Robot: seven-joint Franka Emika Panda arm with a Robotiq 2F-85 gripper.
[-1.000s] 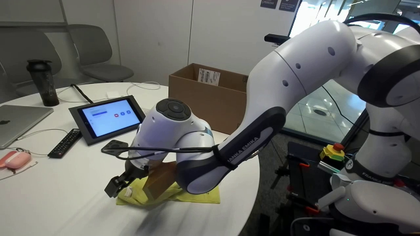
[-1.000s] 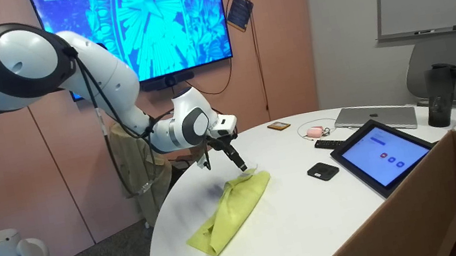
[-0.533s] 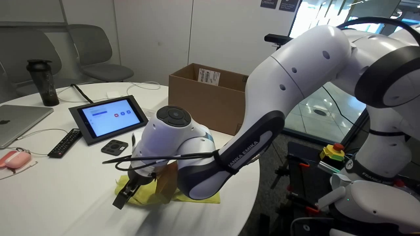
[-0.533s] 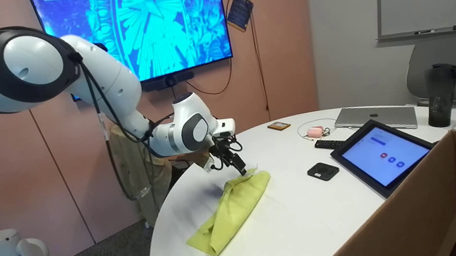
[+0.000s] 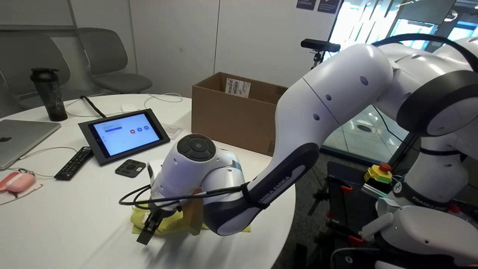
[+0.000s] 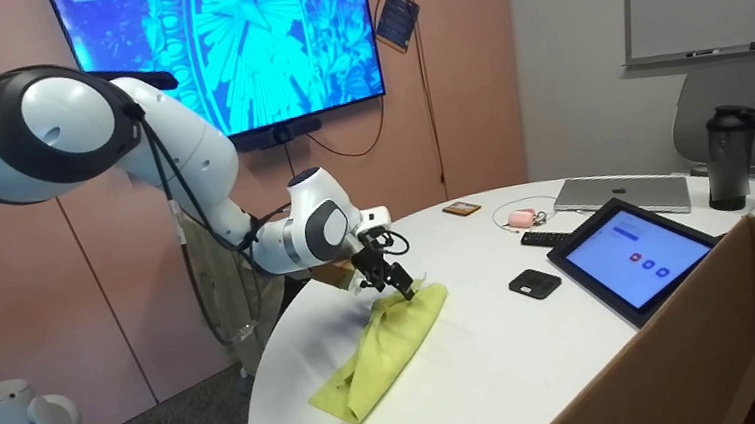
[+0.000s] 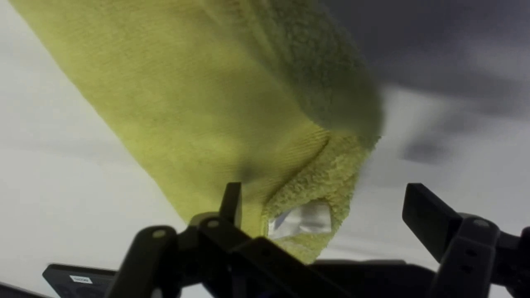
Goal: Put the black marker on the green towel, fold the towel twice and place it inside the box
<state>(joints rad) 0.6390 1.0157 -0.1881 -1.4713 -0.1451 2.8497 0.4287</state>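
The green towel [image 6: 387, 354] lies folded into a long strip on the white table. In the wrist view the towel [image 7: 174, 103] shows a fuzzy turned-over edge and a white tag [image 7: 304, 219] at its near end. My gripper [image 7: 325, 207] is open and empty, low over that end. One finger [image 7: 232, 203] is over the towel and the opposite finger [image 7: 428, 217] is over bare table, with the tagged end between them. The gripper also shows in an exterior view [image 6: 406, 288]. No black marker is visible on the table. The brown cardboard box [image 5: 231, 121] stands open at the table's edge; it also shows in an exterior view [image 6: 683, 360].
A tablet on a stand [image 5: 125, 134], a black remote [image 5: 74, 163], a flat black device [image 5: 130, 168], a pink case [image 5: 21, 182], a laptop [image 5: 26, 138] and a dark bottle [image 5: 49, 95] share the table. Cables hang from my wrist.
My arm and gripper have come down, bringing the fingers low beside and over the towel's tagged end. The towel and the box have not visibly moved.
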